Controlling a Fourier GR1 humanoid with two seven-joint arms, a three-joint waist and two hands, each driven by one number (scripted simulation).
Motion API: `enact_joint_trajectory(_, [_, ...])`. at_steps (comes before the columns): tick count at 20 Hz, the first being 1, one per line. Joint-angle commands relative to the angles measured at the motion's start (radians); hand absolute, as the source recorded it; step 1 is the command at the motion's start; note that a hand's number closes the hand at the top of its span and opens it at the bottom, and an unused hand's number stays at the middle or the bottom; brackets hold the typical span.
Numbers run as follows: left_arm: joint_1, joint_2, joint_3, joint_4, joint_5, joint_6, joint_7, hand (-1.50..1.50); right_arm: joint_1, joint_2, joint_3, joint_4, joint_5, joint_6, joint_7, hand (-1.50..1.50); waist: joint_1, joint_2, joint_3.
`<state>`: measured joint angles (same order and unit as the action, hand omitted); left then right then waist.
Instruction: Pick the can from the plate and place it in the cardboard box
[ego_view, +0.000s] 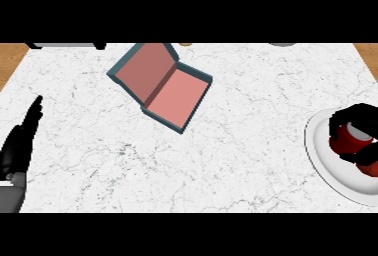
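The red can (345, 141) is at the right edge of the view, over the far part of a white plate (334, 175). Its grey top shows between black fingers. The right hand (363, 114) is clamped on the can: its fingers curl round the can from the far side and the right side, hiding much of its body. Whether the can's base touches the plate cannot be told from this view.

The plate lies on the white marbled worktop (236, 165) at the right, partly cut off by the view's edge. Its rim is raised, and its near part is bare.

The box (173, 92) lies well apart from the plate, toward the far left of the worktop's middle. It lies open and turned at an angle to the worktop's edges. Its outer walls are dark teal and its inside is pink. One half lies flat with a lighter pink floor; the other half, farther and to the left, is tilted up and darker pink. Nothing shows inside it.

The left hand (18, 146) rests at the view's left edge, well away from the box, with straight, relaxed fingers pointing toward the far side. Its grey forearm (9, 198) enters at the lower left corner.

Brown wood (12, 56) shows past the worktop's far corners.
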<state>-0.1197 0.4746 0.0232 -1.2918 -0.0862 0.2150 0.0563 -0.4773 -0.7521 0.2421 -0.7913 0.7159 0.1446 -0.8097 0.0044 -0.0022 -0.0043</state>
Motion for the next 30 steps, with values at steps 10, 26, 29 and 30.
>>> enact_joint_trajectory(10, [-0.017,-0.042,-0.001,0.020,-0.033,0.005,-0.003,0.00,-0.309,0.291,-0.058,0.041,0.115,-0.145,0.512,1.50,0.005,0.005,0.004])
enact_joint_trajectory(26, [0.048,-0.014,0.049,-0.065,-0.015,-0.069,0.021,0.00,-0.444,0.412,-0.141,-0.252,-0.019,-0.034,0.530,1.50,0.006,0.001,0.004])
enact_joint_trajectory(29, [0.037,-0.062,0.033,-0.021,-0.056,-0.016,-0.025,0.00,-0.495,0.483,-0.140,-0.279,-0.051,0.027,0.609,1.50,0.002,0.001,0.004])
enact_joint_trajectory(30, [-0.010,-0.033,0.054,0.025,-0.041,-0.044,-0.030,0.00,-0.536,0.547,-0.147,-0.255,-0.061,0.006,0.664,1.50,0.003,0.003,0.004])
